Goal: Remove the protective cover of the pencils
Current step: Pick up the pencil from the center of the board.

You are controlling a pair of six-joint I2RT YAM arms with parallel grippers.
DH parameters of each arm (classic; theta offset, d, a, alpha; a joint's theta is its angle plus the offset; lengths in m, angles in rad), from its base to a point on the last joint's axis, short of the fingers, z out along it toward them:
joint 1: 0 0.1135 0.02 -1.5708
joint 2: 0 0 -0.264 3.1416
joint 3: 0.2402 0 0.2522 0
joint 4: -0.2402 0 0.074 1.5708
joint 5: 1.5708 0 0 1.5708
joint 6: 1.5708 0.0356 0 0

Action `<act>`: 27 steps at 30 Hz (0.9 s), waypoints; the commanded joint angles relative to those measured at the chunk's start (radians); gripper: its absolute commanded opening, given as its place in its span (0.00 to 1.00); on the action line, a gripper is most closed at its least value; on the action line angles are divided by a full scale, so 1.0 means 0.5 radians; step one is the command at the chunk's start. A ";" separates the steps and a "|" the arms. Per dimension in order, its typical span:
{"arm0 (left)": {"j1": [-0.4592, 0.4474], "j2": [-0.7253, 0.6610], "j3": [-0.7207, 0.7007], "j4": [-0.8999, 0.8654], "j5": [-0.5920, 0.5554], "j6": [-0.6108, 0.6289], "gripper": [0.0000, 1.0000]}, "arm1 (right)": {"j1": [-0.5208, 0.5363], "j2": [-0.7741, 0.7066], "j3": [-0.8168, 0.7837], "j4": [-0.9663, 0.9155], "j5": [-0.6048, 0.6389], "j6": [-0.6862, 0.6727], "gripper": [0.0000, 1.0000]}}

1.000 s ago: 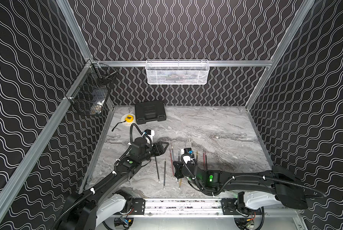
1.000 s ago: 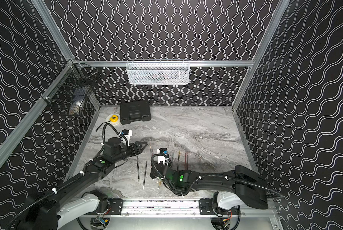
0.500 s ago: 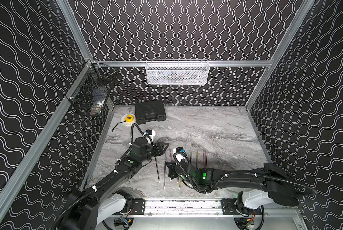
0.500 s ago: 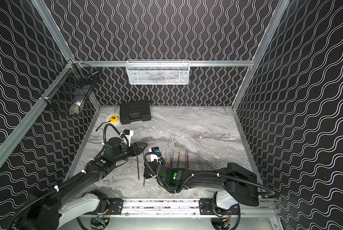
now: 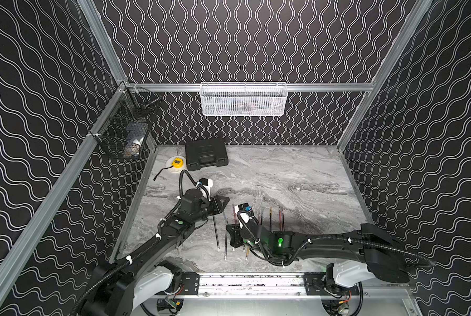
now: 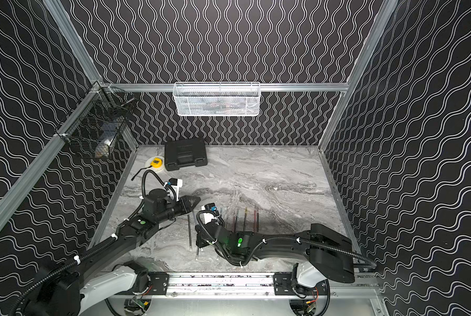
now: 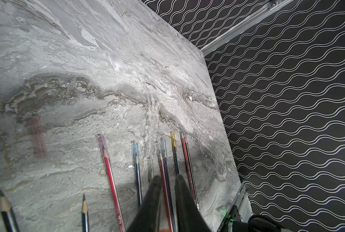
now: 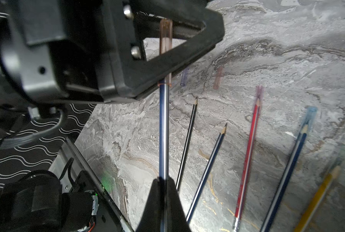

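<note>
Black walls with white wavy lines close in a grey marbled tabletop, over which both arms reach in from the front rail and meet near its left-middle. Most of the pencils lie side by side on the marble just beside the right arm, their tips pointing away from the rail. The right gripper is closed tight on the shaft of a blue pencil lifted off the table. The long axis of that pencil runs straight from it to the left gripper. At that far end, the pinkish transparent protective cover sits between the left jaws, which stand only a narrow slit apart and appear to pinch it. Judging by this, the coming pull must go along that axis, the grippers drawing apart. Two loose covers lie on the marble nearby. Print on a red pencil is too blurred to read.
</note>
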State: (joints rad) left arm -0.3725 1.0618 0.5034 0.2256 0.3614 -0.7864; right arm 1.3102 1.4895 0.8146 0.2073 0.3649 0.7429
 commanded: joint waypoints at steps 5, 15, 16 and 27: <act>0.000 0.023 0.015 0.053 0.005 -0.010 0.25 | 0.003 -0.003 0.029 0.030 0.041 0.000 0.00; 0.000 0.007 0.026 0.008 -0.013 -0.004 0.23 | 0.001 0.051 0.081 -0.078 0.138 0.083 0.00; 0.001 0.003 0.027 -0.003 -0.020 0.000 0.23 | 0.003 0.049 0.080 -0.080 0.144 0.084 0.00; 0.000 -0.005 0.039 -0.018 -0.006 0.004 0.16 | -0.007 0.058 0.095 -0.085 0.175 0.045 0.00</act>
State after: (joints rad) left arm -0.3725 1.0645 0.5133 0.2180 0.3630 -0.7914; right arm 1.3071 1.5158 0.8516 0.1696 0.4313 0.7700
